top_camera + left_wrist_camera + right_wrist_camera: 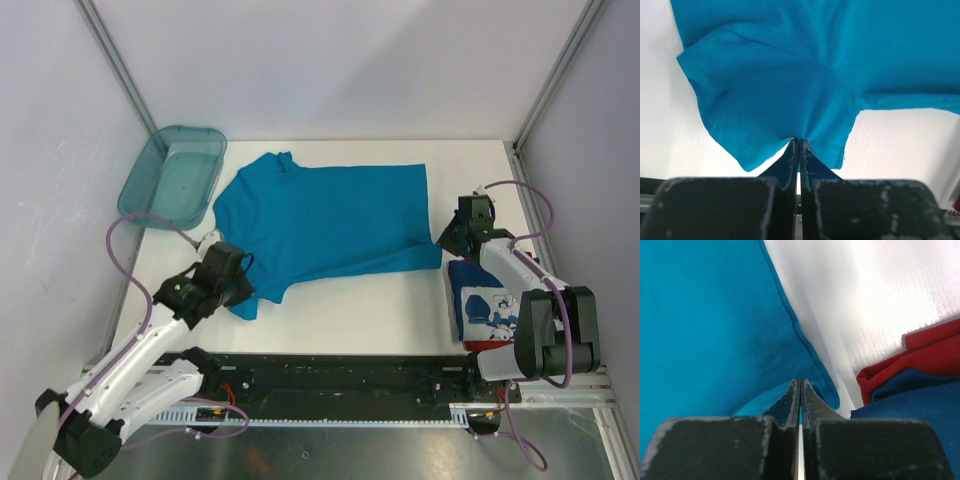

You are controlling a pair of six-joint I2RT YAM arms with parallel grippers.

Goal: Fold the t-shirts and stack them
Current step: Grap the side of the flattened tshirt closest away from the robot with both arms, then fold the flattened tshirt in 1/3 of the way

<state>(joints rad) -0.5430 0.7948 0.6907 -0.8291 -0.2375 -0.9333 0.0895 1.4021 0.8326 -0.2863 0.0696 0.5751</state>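
My left hand [236, 274] sits at the near left part of the counter [360, 312], its fingers pressed together on the hem of the near sleeve of the teal t-shirt [330, 220]. From the left wrist the two fingers [791, 157] meet right at that sleeve edge, and the cloth puckers a little where they pinch it.

The teal t-shirt lies spread flat across the middle of the counter, toward the far edge, with its collar toward the left edge and its bottom hem toward the right edge.

My right hand [446, 240] is at the shirt's near right corner, closed on the bottom hem; in the right wrist view a fold of teal shows at the fingers [812, 402].

Just beside that corner, by the near right corner of the counter, lies the folded dark blue t-shirt [488, 308] with white print and a red edge [920, 352].

A translucent teal bin [175, 178] rests at the far left corner.
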